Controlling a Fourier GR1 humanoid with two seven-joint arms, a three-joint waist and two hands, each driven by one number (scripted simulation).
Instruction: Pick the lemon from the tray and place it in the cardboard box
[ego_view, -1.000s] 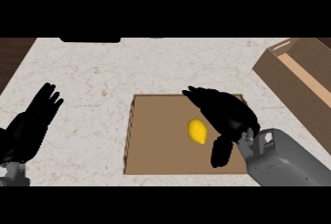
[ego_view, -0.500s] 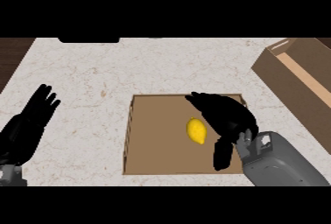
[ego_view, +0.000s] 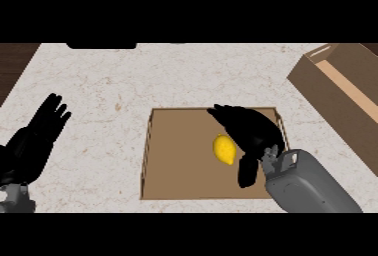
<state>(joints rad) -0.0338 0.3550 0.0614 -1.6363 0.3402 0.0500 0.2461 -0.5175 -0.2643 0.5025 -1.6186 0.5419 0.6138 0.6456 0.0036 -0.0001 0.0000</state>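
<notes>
Just left of the right hand's palm: one yellow lemon (ego_view: 224, 149). It lies in the tray, in the gap between the fingers and the thumb.
Tray: brown and flat (ego_view: 177, 170). It sits on the worktop (ego_view: 148, 75) under the right hand and has the lemon in it, nearer its right side.
Right hand: black (ego_view: 251, 131), over the right part of the tray. Its fingers are spread out and a little bent and hold nothing. I cannot tell if it touches the lemon.
Cardboard box: brown (ego_view: 328, 100), up and to the right of the right hand and well apart from it. The edge of the view cuts it off, so I cannot tell what is inside.
Left hand: black (ego_view: 33, 142), far to the left of the right hand and off the tray. It rests near the left edge with straight fingers pointing up.
Count: one lemon, one tray, one cardboard box, two hands.
</notes>
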